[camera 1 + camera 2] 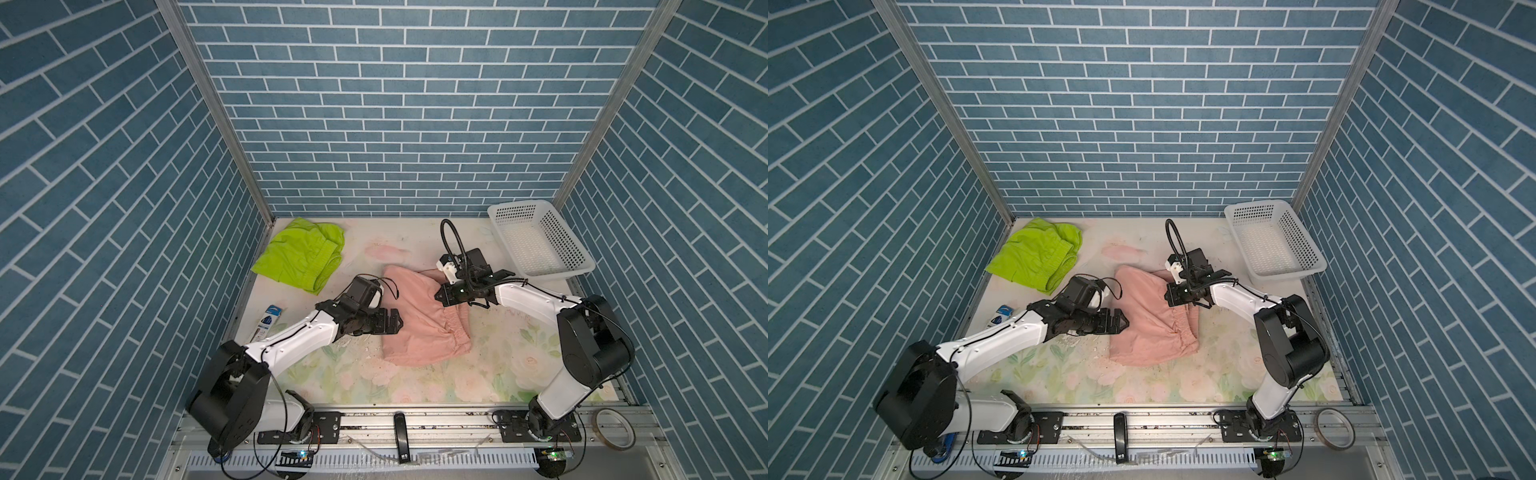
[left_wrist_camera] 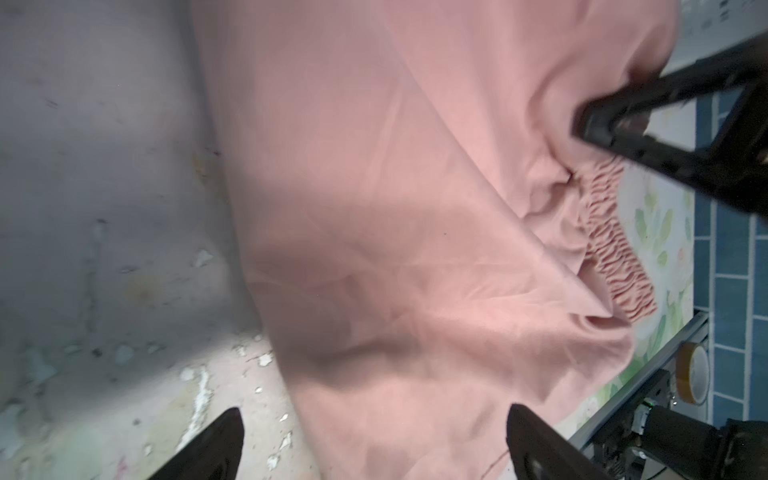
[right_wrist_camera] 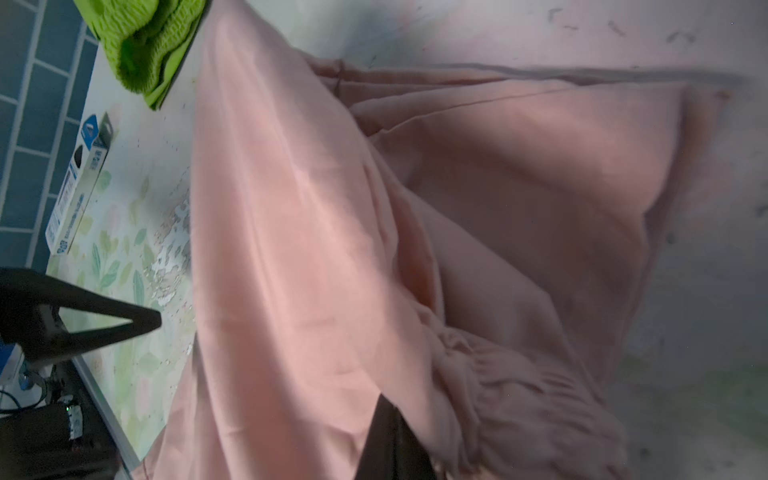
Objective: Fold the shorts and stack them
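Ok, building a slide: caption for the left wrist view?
Open left gripper hovers over pink shorts while right gripper pinches them near the waistband.

Two pairs of shorts counted, lime green shorts (image 1: pixel 297 259) and salmon pink shorts (image 1: pixel 415 332), one white basket (image 1: pixel 557 271), one small box (image 1: pixel 269 320), one tape roll (image 1: pixel 596 424), two tools, left tool (image 1: pixel 395 322), right tool (image 1: pixel 438 296).

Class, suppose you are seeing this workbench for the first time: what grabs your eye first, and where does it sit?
The salmon pink shorts lie rumpled in the centre, with the right hand pinched shut on their fabric and the left hand open at their left edge. The lime green shorts lie crumpled in the far left corner, and a white basket stands in the far right corner.
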